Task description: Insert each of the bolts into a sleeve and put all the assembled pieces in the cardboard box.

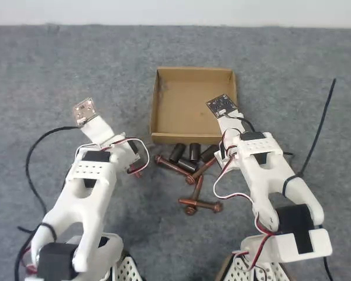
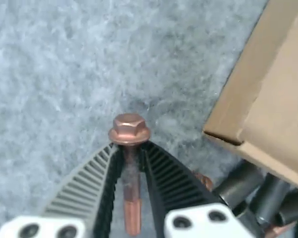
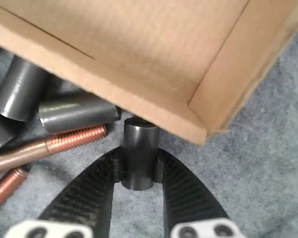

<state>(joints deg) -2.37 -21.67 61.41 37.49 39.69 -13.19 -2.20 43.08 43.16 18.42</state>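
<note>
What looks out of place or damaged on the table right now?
Nothing looks damaged or spilled. The loose bolts and sleeves lie in a jumbled heap against the front wall of the cardboard box, with some bolts crossing each other. The left gripper holds a bolt, the right gripper a sleeve.

The table (image 1: 52, 64) was covered edge to edge with grey felt-like matting. A box (image 1: 190, 111) was set on it, open side up, nearer the far edge than the near one and about midway between the side edges. Dark sleeves (image 1: 194, 151) were laid just beside the box's near wall. Copper-coloured bolts (image 1: 202, 205) were scattered among them and toward the near edge, some crossed. A black cable (image 1: 324, 117) was trailed toward the right edge.
</note>
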